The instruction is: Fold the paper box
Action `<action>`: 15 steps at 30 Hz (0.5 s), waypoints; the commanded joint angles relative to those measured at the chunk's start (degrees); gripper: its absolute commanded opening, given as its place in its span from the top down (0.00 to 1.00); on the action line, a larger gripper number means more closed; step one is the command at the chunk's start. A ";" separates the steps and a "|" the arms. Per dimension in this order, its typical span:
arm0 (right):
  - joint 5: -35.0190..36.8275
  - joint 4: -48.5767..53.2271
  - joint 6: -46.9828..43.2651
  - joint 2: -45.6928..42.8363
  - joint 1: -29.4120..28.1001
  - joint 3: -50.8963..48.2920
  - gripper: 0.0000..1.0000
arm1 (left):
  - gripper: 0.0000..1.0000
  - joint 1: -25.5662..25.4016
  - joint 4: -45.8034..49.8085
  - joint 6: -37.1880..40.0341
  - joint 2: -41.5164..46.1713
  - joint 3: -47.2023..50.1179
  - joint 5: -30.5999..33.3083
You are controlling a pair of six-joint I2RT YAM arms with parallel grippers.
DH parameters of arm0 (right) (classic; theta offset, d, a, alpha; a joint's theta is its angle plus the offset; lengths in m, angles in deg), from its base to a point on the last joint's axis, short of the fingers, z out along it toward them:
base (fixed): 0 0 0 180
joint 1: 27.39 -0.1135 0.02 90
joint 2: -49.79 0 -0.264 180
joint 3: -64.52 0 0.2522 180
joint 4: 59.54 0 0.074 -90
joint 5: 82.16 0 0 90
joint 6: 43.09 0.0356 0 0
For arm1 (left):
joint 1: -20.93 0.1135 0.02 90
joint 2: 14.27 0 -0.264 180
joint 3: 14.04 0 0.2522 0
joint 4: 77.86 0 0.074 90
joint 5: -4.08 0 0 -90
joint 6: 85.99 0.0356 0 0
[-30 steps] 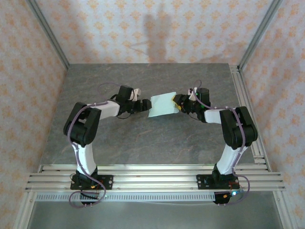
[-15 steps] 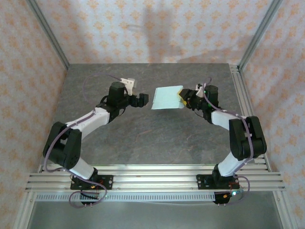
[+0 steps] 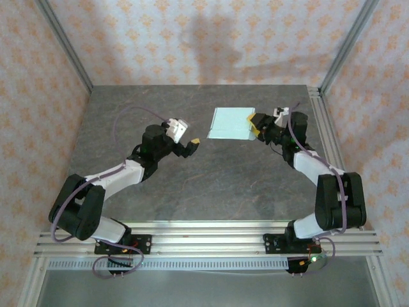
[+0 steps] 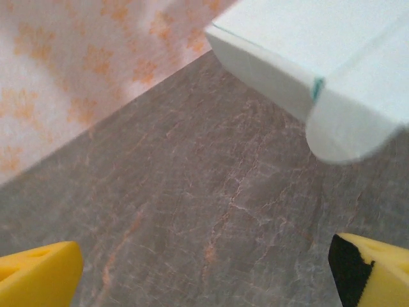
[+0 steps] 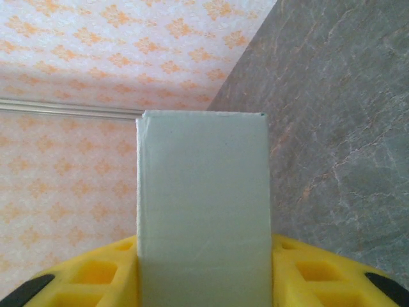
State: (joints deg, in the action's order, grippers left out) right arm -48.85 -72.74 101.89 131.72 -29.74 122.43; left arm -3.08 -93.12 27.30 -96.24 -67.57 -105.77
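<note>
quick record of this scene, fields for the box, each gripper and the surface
object: paper box, pale mint card, a flat rectangle
right gripper: shut on the paper box at its right end
left gripper: open, empty, near left of the box and apart from it
surface: grey stone-look table

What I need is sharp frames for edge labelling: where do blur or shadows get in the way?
Top external: even light, a faint shadow on the back wall, paper box clear but small. Left wrist: the box's rounded flap near the lens is soft. Right wrist: the box face is sharp and evenly lit, with no glare.
</note>
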 commanded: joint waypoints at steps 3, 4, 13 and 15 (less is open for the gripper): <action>-5.44 0.12 4.32 -2.65 0.33 -0.88 0.59 | 0.00 -4.15 -6.91 14.72 2.17 0.07 5.48; -5.80 0.03 5.54 -2.77 0.39 -1.11 0.60 | 0.00 -4.84 -6.68 15.69 2.27 -0.28 6.04; -8.93 -4.67 15.86 -3.72 0.33 -3.07 0.64 | 0.00 -10.61 -7.17 26.89 3.10 -0.79 11.07; -8.95 -6.99 18.31 -4.19 0.33 -3.82 0.64 | 0.00 -12.09 -6.03 29.05 2.87 -1.60 13.07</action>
State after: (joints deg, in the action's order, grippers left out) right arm -55.58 -74.36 115.47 129.97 -29.48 119.39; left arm -13.64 -98.80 50.45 -94.54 -67.46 -96.51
